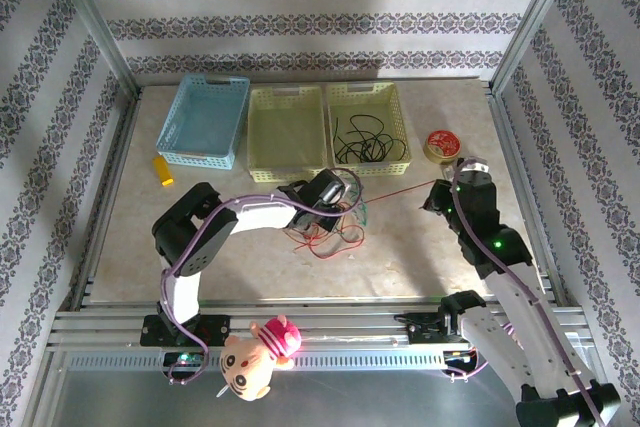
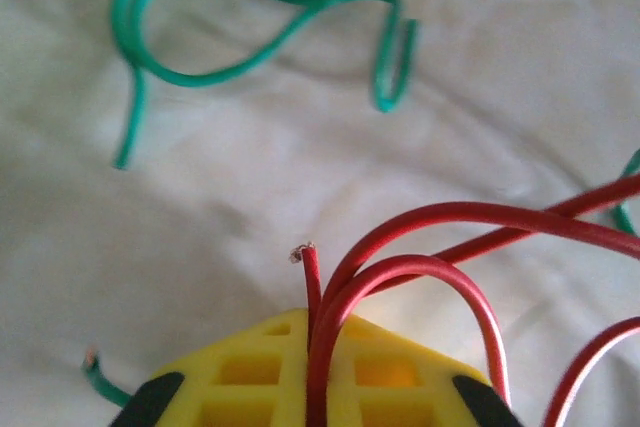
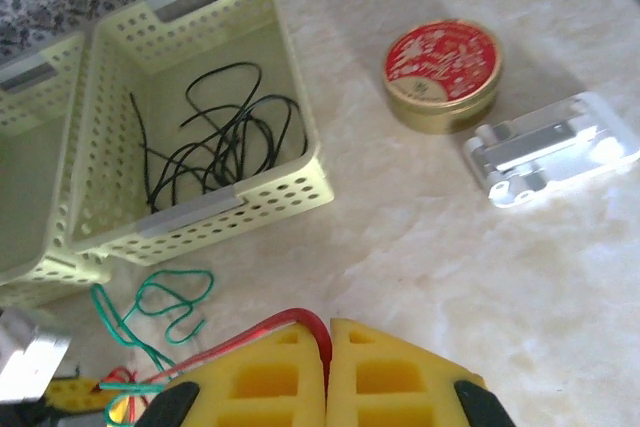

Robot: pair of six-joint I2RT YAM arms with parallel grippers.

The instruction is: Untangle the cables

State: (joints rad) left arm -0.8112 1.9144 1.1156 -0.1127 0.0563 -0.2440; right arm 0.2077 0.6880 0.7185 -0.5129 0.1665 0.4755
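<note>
The cables lie in a loose red and green tangle at the table's centre. My left gripper sits over it, with its yellow fingers shut on a red cable whose bare end sticks out past the tips. A green cable loops on the table beyond. My right gripper stands to the right, shut on the red cable, which runs taut towards the tangle. Green cable lies to the left of it. Black cables rest in the right yellow basket.
Three baskets line the back: blue, yellow and the yellow one with black cables. A round red-lidded tin and a metal bracket lie at the right. A small yellow block sits at the left and a plush toy by the arm bases.
</note>
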